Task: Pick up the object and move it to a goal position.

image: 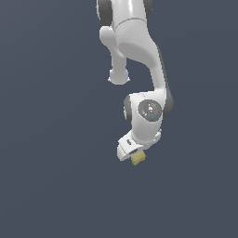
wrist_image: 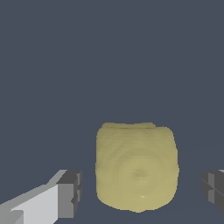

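Grey fingertips (wrist_image: 70, 192) flanking yellow lump (wrist_image: 137, 168), jaws open with gaps, plain slate-blue backdrop (image: 46, 139).

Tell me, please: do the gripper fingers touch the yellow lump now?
Apart. The wrist view shows the yellow lump between the two fingers, with dark background visible on both sides of it. The gripper is open.

object (wrist_image: 137, 166): pale mustard-yellow lump, roughly cubic, uneven edges; sits between the jaws | gripper (wrist_image: 142, 189): jaws spread wide; a gap shows on each side of the lump; dark pads (wrist_image: 71, 192) touch nothing | backdrop: plain slate-blue
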You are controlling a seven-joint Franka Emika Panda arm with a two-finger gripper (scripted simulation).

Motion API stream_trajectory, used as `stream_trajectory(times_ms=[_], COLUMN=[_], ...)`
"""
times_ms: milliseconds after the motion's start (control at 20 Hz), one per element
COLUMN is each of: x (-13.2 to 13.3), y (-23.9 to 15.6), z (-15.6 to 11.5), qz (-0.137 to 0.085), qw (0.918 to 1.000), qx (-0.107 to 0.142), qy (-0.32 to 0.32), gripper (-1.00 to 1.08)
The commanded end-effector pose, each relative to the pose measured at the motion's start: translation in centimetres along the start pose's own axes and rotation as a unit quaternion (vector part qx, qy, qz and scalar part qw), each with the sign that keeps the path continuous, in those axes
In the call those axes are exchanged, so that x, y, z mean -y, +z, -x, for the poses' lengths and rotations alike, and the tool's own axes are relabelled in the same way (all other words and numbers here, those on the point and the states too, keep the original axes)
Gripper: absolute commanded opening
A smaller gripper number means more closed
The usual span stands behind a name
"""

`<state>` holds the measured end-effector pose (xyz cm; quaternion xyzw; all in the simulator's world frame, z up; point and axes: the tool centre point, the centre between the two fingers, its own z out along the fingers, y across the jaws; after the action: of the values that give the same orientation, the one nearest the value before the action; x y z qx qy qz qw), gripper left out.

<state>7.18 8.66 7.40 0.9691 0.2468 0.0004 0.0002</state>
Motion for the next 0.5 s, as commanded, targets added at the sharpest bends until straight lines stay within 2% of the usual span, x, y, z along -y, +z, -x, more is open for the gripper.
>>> stream_trajectory(times_ms=[0,200,450], x=[0.0,0.1,0.0], y=[1.4,3.1,3.4], z=[0.1,0.1,-0.1], qz=[0.0,0.0,0.0], qw=[1.0,1.0,1.0], qx=[0.001,0.0,0.0], qy=[-0.001,-0.001,-0.001], gripper=[1.0,1.0,1.0])
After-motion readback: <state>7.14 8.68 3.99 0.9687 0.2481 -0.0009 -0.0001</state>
